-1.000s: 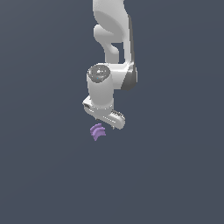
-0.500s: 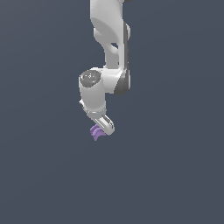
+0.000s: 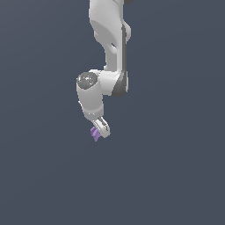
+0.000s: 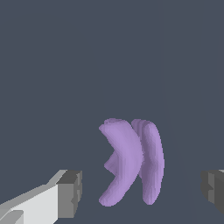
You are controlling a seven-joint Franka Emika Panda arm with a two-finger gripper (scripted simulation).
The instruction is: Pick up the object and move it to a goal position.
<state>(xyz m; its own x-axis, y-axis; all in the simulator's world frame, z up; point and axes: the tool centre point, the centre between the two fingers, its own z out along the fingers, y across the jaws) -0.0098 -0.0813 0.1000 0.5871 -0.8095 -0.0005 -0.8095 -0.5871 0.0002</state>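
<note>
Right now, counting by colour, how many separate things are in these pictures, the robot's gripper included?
Purple: 1, the small purple curved ridged piece, lying between the open fingers and touching neither.
White with grey pads: 1, the white robot gripper, on its white arm.
Total: 2, on a plain dark grey surface.

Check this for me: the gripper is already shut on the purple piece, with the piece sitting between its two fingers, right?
Not quite. The purple piece does sit between the two fingers, but the gripper is open, not shut on it. The wrist view shows clear gaps between the piece and each finger pad.
</note>
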